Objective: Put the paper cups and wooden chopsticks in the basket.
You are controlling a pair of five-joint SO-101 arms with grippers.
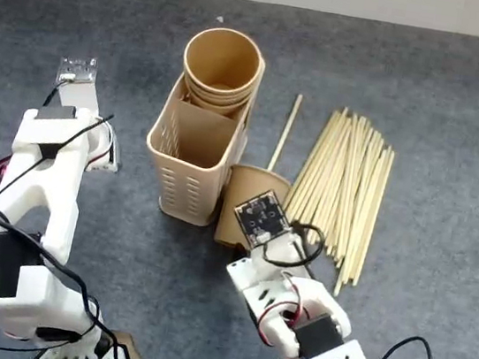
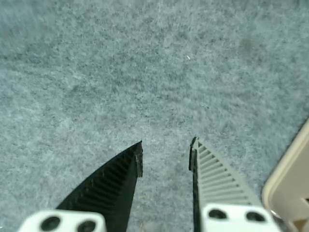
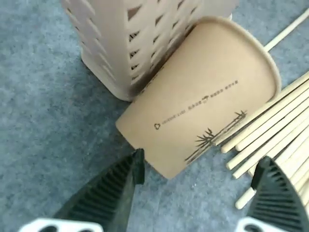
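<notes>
A slip looks likely around the basket [image 1: 189, 186], which seems light. The fallen paper cup [image 3: 203, 92] lies on its side against the basket's wall, so jaws closing on its round body could squash it. They could also roll it onto the wooden chopsticks [image 1: 345, 190] heaped just beside it, or tip the basket with its stacked cups [image 1: 222, 61].

The left gripper [image 2: 165, 154] hangs low over the bare grey worktop [image 2: 145, 72] beside the basket, jaws parted and empty. The right gripper [image 3: 200, 166] points down at the fallen cup's base end, jaws spread wide and holding nothing.
</notes>
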